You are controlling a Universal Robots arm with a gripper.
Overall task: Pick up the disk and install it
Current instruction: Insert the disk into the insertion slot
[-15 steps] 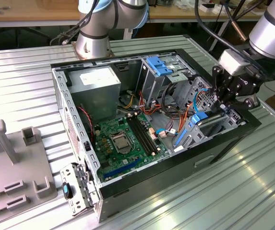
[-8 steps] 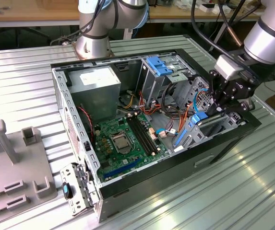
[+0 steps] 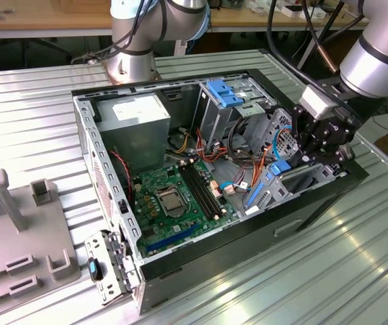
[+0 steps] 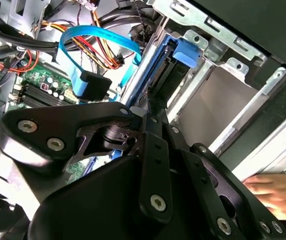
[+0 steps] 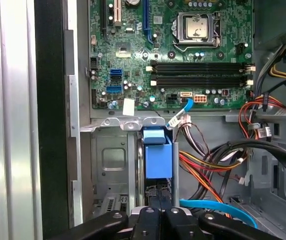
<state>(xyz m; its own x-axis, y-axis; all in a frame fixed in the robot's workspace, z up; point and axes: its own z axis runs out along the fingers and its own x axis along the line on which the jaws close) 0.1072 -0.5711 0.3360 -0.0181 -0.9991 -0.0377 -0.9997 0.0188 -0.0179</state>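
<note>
The disk (image 3: 278, 169) stands on edge in the metal drive bay at the exterior view's right side of the open computer case, its bright blue rails showing. Both wrist views look along the disk (image 5: 158, 157) (image 4: 165, 70), whose dark body sits between the bay walls. My gripper (image 3: 300, 161) hangs over that bay. Its black fingers (image 5: 158, 212) are drawn close together at the disk's near edge. In the second wrist view the gripper (image 4: 150, 107) reaches the blue rail.
Motherboard (image 3: 173, 196), power supply (image 3: 136, 112), a light blue ribbed bracket (image 3: 224, 91) and bundles of cables (image 5: 217, 165) fill the case. A blue data cable (image 4: 90, 37) loops beside the bay. A person's hand (image 4: 272, 192) rests nearby. A grey fixture (image 3: 17, 223) sits on the ribbed metal table (image 3: 282, 284).
</note>
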